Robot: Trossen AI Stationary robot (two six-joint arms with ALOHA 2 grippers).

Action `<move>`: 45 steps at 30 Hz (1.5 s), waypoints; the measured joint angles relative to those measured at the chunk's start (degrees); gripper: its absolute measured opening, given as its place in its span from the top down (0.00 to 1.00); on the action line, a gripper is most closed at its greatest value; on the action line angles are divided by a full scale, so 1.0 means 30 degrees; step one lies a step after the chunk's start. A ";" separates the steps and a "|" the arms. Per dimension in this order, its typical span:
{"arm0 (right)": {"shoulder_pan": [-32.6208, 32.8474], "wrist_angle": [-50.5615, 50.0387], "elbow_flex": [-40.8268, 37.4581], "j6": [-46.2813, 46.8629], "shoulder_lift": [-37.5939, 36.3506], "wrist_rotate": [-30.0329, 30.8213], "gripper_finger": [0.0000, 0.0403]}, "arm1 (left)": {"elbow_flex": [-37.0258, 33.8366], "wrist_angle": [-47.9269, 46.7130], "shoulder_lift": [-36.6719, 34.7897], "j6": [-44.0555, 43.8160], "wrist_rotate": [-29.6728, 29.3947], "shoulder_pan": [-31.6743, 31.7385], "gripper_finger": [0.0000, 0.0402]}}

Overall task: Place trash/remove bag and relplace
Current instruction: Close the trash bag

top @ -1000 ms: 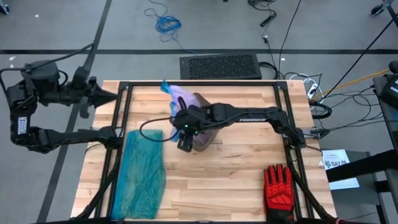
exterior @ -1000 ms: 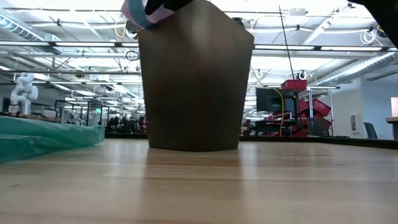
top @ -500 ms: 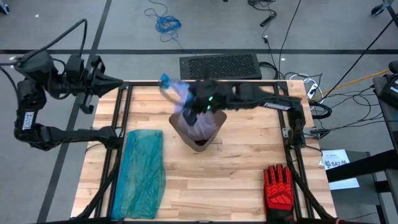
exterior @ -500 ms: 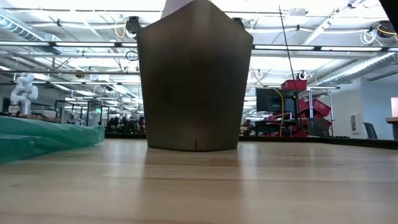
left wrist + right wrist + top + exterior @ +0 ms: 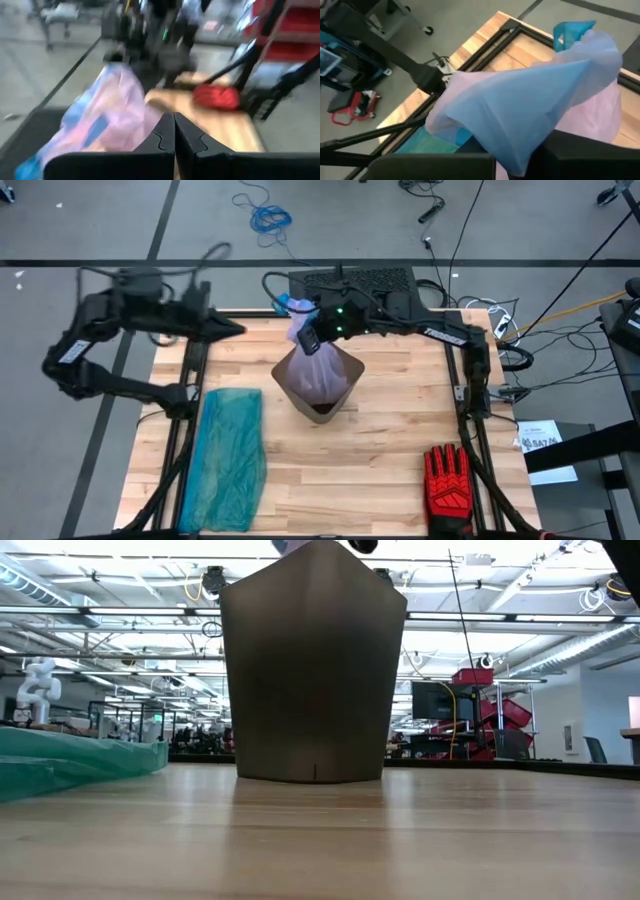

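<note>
The pinkish-lavender bag (image 5: pixel 318 370), with its blue drawstring rim (image 5: pixel 285 308), stands bunched up out of the brown bin (image 5: pixel 320 392) at the table's middle. My right gripper (image 5: pixel 312 340) is above the bin's far side, shut on the bag's top. My left gripper (image 5: pixel 240 330) is shut and empty over the table's far left corner, pointing at the bag (image 5: pixel 112 117). No trash shows; whatever is in the bag is hidden. In the low view the bin (image 5: pixel 313 670) fills the middle. My right gripper holds the bag's gathered upper part (image 5: pixel 520 100), just below the blue rim (image 5: pixel 572 32), several layers bunched together. The plastic drapes over the fingers and hides the place of contact. The fingers slant down from the far right. The bag's lower part sits in the bin.
A teal-green plastic bag (image 5: pixel 230 460) lies flat along the table's left side, also in the low view (image 5: pixel 70 755). A red-and-black glove (image 5: pixel 447 480) lies at the near right corner. A black frame (image 5: pixel 195 370) borders the wooden tabletop.
My right gripper has gone from the bin's near side up and toward the far edge, rolling as it went, and the bag's top has been gathered and drawn up out of the bin. My left gripper has swung toward the table's right, nearer the bag.
</note>
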 joint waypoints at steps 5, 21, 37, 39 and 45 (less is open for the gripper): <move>-0.0316 0.0489 0.0000 -0.0418 -0.0258 -0.0843 1.00 | 0.0000 0.1803 0.1500 0.0216 -0.1978 -0.2268 1.00; -0.0268 0.0983 0.0001 -0.2127 -0.1140 -0.2161 1.00 | -0.0007 0.2251 0.3884 -0.3303 -0.6557 -0.3052 0.65; -0.0145 0.0755 0.0007 -0.3150 -0.1478 -0.3588 1.00 | 0.0000 0.4228 0.5392 -0.3310 -0.7736 -0.3130 0.55; -0.0150 0.0601 0.0007 -0.3309 -0.1533 -0.3892 1.00 | 0.0000 0.4235 0.5427 -0.3310 -0.7778 -0.3130 0.59; -0.0166 0.0399 0.0007 -0.3467 -0.1558 -0.4008 1.00 | 0.0000 0.4235 0.5025 -0.2958 -0.7885 -0.3129 0.88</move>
